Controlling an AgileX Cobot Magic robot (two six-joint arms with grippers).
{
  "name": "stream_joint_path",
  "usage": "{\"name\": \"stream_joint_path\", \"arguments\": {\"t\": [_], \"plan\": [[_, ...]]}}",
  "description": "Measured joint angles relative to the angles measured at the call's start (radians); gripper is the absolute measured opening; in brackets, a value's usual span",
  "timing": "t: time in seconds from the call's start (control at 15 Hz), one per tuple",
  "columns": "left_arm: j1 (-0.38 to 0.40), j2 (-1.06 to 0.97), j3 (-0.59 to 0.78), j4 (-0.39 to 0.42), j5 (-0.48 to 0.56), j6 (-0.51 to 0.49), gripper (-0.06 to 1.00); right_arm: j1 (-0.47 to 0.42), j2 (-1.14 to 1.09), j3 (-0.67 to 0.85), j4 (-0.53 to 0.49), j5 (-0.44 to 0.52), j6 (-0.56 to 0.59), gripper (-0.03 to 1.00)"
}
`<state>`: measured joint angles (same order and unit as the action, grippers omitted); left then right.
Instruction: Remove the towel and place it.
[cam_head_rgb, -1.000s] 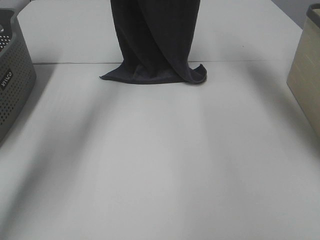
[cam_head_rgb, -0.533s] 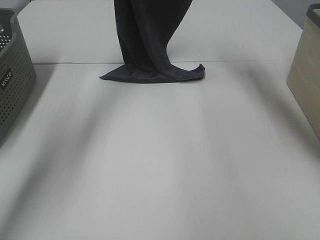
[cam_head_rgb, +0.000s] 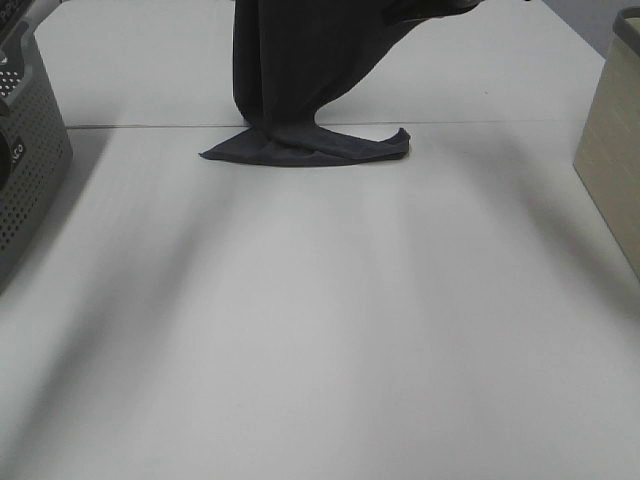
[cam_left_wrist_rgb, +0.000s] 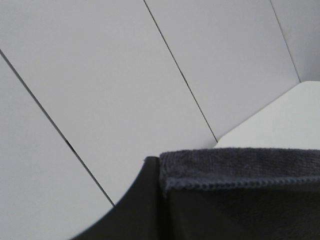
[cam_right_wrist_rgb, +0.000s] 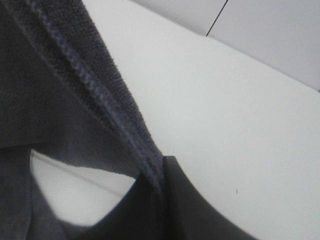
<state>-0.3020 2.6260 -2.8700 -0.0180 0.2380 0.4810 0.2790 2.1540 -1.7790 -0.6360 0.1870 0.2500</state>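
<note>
The dark charcoal towel (cam_head_rgb: 290, 70) hangs from above the top edge of the exterior view. Its lower end lies folded on the white table (cam_head_rgb: 320, 320) at the far middle. Near the top its upper part stretches off to the right. My grippers are above the exterior view's frame. In the left wrist view my left gripper (cam_left_wrist_rgb: 162, 172) is shut on the towel's hemmed edge (cam_left_wrist_rgb: 240, 172). In the right wrist view my right gripper (cam_right_wrist_rgb: 162, 172) is shut on another hemmed edge (cam_right_wrist_rgb: 95, 85), which runs taut into the jaws.
A grey perforated basket (cam_head_rgb: 25, 150) stands at the table's left edge. A beige bin (cam_head_rgb: 612, 140) stands at the right edge. A seam (cam_head_rgb: 520, 122) crosses the table just behind the towel's lower end.
The hanging towel has narrowed near the table and its top now spreads to the right. The end on the table has barely moved. The grey basket has not moved.
</note>
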Motion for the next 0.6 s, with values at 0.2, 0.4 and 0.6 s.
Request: {"name": "stream_joint_path", "arguments": {"t": [0.2,0.4,0.6], "plan": [[-0.008,0.002,0.000,-0.005,0.038,0.027,0.00,0.013,-0.003,-0.052,0.577,0.300,-0.533,0.01],[0.007,-0.024,-0.002,0.001,0.165,0.029,0.00,0.006,-0.050,-0.136,0.895,0.602,-0.691,0.01],[0.012,-0.074,-0.008,0.002,0.403,0.028,0.00,-0.001,-0.115,-0.139,0.897,0.707,-0.666,0.01]]}}
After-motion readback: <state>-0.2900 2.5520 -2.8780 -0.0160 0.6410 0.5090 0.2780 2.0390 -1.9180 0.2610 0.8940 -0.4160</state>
